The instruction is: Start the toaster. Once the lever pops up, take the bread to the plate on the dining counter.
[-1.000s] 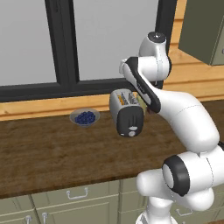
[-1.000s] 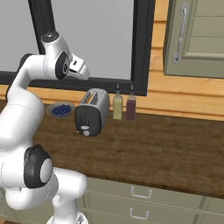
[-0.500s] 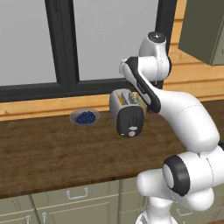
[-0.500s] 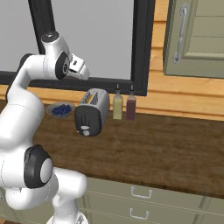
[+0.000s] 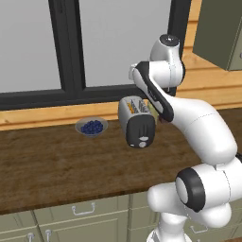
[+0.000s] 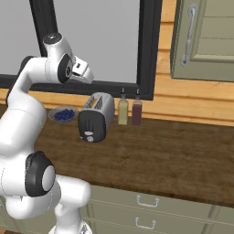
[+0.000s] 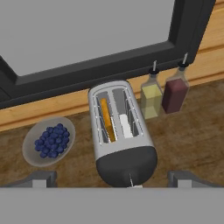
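Worktop wood | window behind | toaster near bowl

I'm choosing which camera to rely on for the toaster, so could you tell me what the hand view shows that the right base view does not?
Hand view alone: a closer look down into the toaster's slots and at the bread standing in one.

Right base view alone: the arm above the toaster, the wall cabinet, and the drawers under the worktop.

Both: the toaster, the bowl of blueberries, the yellow bottle and the dark red bottle.
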{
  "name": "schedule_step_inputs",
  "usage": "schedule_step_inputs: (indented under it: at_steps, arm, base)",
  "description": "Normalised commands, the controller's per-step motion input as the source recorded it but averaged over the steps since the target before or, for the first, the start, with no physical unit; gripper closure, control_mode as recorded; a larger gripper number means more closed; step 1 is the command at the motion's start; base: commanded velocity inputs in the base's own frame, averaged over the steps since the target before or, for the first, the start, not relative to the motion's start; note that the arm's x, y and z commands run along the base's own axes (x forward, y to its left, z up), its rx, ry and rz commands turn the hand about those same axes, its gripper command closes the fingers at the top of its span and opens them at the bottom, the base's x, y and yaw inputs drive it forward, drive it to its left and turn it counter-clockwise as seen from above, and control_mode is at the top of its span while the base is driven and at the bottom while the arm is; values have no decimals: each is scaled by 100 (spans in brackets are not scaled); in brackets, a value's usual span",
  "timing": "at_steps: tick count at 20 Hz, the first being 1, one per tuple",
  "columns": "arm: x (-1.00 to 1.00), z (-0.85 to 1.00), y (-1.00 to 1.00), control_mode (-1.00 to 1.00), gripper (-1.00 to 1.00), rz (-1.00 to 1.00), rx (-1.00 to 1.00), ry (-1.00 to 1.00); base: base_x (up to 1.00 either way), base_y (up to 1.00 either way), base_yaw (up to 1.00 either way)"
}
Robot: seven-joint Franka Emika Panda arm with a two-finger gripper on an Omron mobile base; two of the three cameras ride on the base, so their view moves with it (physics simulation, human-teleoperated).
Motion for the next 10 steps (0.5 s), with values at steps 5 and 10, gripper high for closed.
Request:
schedule_step_inputs:
  at_steps: [5,10]
  arm:
    - [0,0,0,-100,-100,0,0,0]
    - [0,0,0,-100,-100,0,0,0]
  base:
    - [0,0,0]
    - [0,0,0]
